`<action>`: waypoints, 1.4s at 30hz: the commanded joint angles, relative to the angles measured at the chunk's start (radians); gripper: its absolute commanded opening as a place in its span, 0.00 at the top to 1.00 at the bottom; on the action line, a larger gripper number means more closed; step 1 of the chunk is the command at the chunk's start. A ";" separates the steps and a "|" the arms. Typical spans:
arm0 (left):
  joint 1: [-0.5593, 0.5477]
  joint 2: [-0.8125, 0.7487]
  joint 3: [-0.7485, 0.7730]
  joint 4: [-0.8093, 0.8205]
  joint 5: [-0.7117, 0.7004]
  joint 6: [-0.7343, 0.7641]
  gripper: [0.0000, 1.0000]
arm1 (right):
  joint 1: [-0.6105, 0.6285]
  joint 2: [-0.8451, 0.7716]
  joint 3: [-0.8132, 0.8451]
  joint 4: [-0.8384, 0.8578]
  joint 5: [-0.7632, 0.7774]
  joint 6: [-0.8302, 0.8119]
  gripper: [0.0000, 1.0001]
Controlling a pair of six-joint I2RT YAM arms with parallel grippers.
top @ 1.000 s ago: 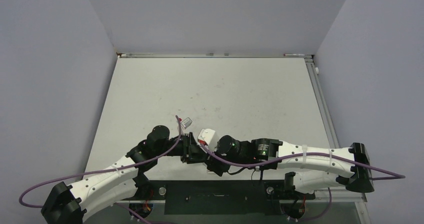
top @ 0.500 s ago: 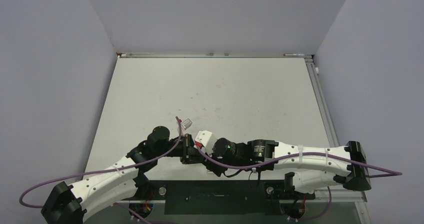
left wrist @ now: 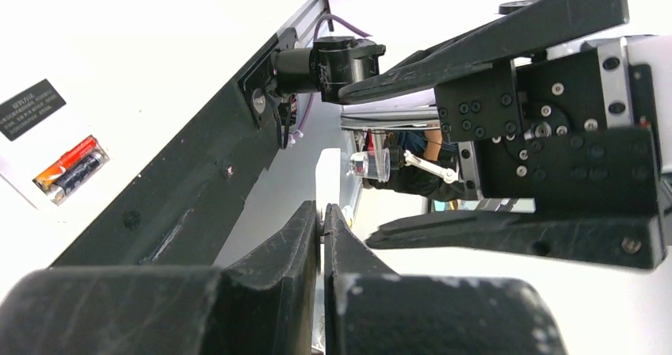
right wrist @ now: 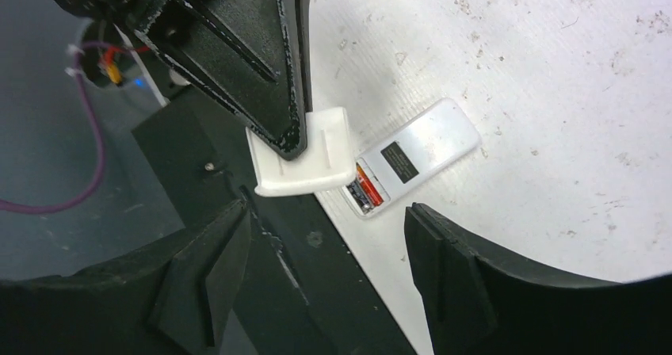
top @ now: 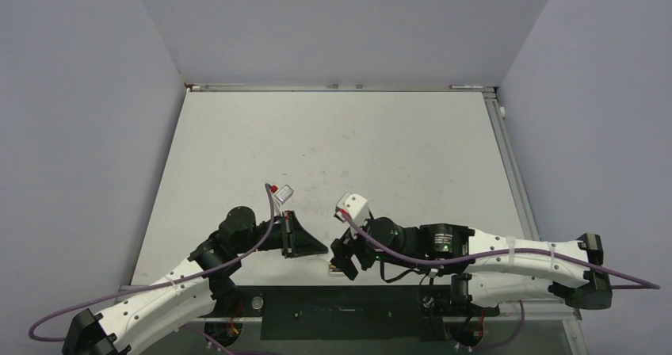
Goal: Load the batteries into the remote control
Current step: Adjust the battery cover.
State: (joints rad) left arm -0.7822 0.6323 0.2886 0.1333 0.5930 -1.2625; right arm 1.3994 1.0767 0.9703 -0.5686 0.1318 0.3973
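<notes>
Right tool (right wrist: 325, 212) drawn back, remote control (right wrist: 416, 155) at table's (right wrist: 555, 93) near edge

The left claw (left wrist: 321, 216) (now closed on a white lid (right wrist: 305, 161)) and the right claw (right wrist: 326, 209) (widened) are drawn apart.

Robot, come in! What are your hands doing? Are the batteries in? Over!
Left gripper shut on white cover. Right gripper open, empty. Batteries sit in remote, compartment uncovered. Over.

In the top view the remote (top: 334, 269) is mostly hidden under the right gripper (top: 344, 260); in the left wrist view it is cut off by the left edge (the end with 2 batteries (left wrist: 71, 165) is shown).
</notes>
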 commanded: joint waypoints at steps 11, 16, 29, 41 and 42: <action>0.009 -0.097 -0.108 0.323 -0.098 0.025 1.00 | -0.016 -0.255 -0.302 0.524 0.017 0.450 0.51; 0.008 -0.157 -0.163 0.453 -0.119 -0.007 1.00 | -0.016 -0.267 -0.368 0.628 0.057 0.522 0.62; 0.009 -0.305 -0.263 0.556 -0.185 -0.001 1.00 | -0.014 -0.269 -0.474 0.853 0.116 0.599 0.73; 0.009 -0.320 -0.269 0.554 -0.183 -0.001 1.00 | -0.013 -0.171 -0.438 0.930 0.100 0.588 0.74; 0.009 -0.323 -0.269 0.553 -0.183 -0.002 1.00 | -0.013 -0.165 -0.438 0.929 0.105 0.590 0.74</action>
State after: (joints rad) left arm -0.7769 0.3271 0.0219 0.6315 0.4202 -1.2713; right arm 1.3884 0.8909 0.4980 0.2939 0.2203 0.9813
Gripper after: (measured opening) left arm 0.013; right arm 0.265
